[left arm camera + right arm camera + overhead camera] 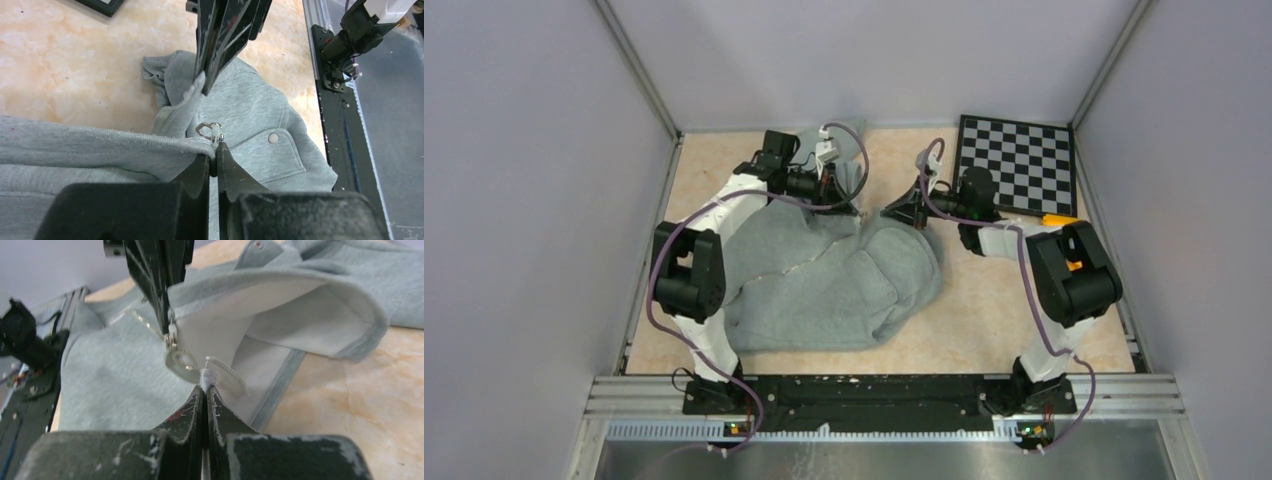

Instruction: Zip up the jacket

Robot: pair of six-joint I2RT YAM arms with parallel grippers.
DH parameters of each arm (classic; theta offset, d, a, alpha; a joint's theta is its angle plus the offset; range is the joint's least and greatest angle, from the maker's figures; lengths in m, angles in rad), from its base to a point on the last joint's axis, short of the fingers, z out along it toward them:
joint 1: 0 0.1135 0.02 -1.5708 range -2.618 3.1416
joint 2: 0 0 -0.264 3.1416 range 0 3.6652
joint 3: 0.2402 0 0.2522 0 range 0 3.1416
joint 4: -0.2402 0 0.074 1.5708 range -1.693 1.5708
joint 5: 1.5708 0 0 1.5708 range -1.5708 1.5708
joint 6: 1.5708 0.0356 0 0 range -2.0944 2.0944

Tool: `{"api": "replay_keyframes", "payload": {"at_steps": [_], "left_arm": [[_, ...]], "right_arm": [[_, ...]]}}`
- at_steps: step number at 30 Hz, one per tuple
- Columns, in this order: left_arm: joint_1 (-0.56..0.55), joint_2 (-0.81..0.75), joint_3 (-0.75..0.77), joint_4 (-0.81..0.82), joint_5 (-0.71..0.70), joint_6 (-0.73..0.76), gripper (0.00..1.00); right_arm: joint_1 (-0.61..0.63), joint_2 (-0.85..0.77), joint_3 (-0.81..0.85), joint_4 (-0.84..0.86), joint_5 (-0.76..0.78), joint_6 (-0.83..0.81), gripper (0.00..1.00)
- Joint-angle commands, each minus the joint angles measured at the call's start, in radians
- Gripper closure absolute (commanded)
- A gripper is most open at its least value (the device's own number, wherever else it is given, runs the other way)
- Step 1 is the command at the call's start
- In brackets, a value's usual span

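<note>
Now I see the jacket (824, 280) heaped on the table (984, 320), close beside the checkerboard (1016, 165). My left fingers (217, 150) pinch its edge by the zipper pull (209, 130). My right fingers (205, 384) pinch the zipper tape (227, 372) tight.

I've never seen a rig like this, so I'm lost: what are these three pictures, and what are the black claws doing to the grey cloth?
The wide picture looks down on the left arm and right arm, bolted to a table's near edge. Each ends in a two-finger gripper carrying a small camera; those took the other two pictures. A grey jacket lies crumpled on the table, a checkerboard in its far right corner. The left gripper is shut on the jacket's edge beside the metal pull. The right gripper is shut on the pale zipper end.
</note>
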Motion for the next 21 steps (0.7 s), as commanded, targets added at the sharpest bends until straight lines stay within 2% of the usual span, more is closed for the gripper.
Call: {"api": "replay_keyframes", "payload": {"at_steps": [1, 5, 10, 16, 21], "left_arm": [[-0.009, -0.108, -0.015, -0.041, 0.018, 0.167, 1.0], [-0.019, -0.128, -0.008, -0.109, -0.007, 0.268, 1.0], [-0.031, -0.155, -0.026, -0.143, -0.041, 0.341, 1.0], [-0.036, -0.177, -0.027, -0.156, -0.04, 0.374, 1.0], [-0.044, -0.197, -0.045, -0.141, -0.077, 0.381, 1.0]], "right_arm": [[0.046, -0.021, 0.07, -0.157, -0.1, -0.254, 1.0], [0.05, 0.02, 0.137, -0.184, -0.214, -0.24, 1.0], [0.057, 0.05, 0.151, -0.09, -0.251, -0.139, 1.0], [0.056, 0.052, 0.208, -0.278, -0.22, -0.226, 1.0], [0.058, 0.036, 0.175, -0.252, -0.29, -0.256, 1.0]]}}
